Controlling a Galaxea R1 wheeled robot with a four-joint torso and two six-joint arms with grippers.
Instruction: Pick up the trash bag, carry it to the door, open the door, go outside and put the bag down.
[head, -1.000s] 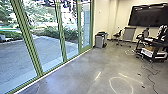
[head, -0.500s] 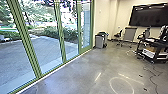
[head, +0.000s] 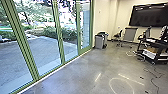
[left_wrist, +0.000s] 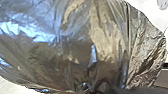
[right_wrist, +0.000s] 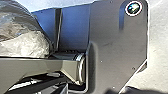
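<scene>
The trash bag (left_wrist: 75, 50), shiny, crumpled and translucent grey-brown, looms large in the left wrist view. Its gathered part lies at my left gripper (left_wrist: 96, 86), which is shut on it. Part of the same bag (right_wrist: 25, 45) shows in the right wrist view, beside the robot's dark plate and jointed bar. In the head view, tall glass panels in green frames (head: 59, 35) run along the left, with a narrower glazed panel, maybe the door (head: 85, 27), at their far end.
A grey bin (head: 100, 41) stands by the wall past the glass. Farther right are chairs, a grey cabinet (head: 130, 34) and a wall screen (head: 150, 15). A black cart (head: 156, 50) is at the right, with cables (head: 152, 78) on the floor. Paved ground (head: 37, 52) lies outside.
The head view has shifted slightly: the near green frames appear farther left, so the camera has moved a little. The bin and wall screen show in nearly the same places.
</scene>
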